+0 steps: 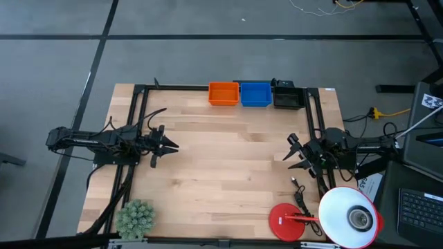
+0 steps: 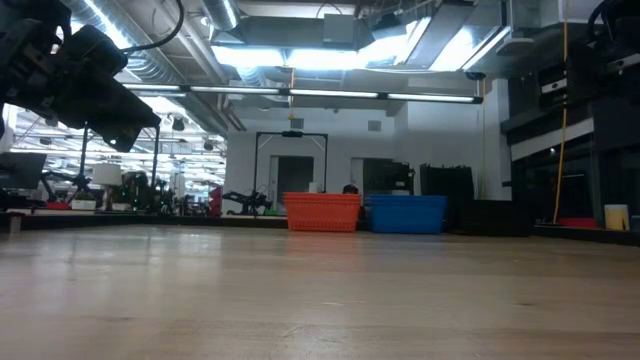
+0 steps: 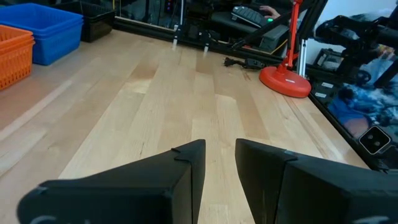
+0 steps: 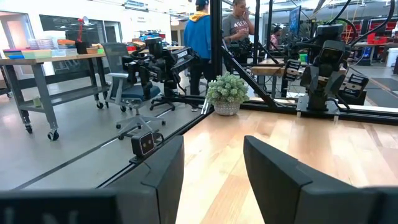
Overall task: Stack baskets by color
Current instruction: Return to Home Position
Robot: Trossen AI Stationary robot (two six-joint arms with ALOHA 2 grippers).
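Three baskets stand side by side on their bases at the table's far edge: orange (image 1: 223,93), blue (image 1: 255,94) and black (image 1: 287,95). The low view shows the same row: orange (image 2: 322,212), blue (image 2: 408,213), black (image 2: 495,216). Whether each is one basket or a nested stack, I cannot tell. My left gripper (image 1: 166,146) hovers open at the table's left side, pointing level toward the right, with nothing between its fingers (image 3: 186,171). My right gripper (image 1: 291,151) hovers open at the right side, pointing left, also empty (image 4: 214,162).
A red round lamp base (image 1: 291,221) with its white shade (image 1: 349,216) stands at the near right corner, a cable (image 1: 299,192) beside it. A green fuzzy plant (image 1: 135,219) sits at the near left corner. Bare wood (image 1: 228,159) lies between the grippers. People stand beyond the table.
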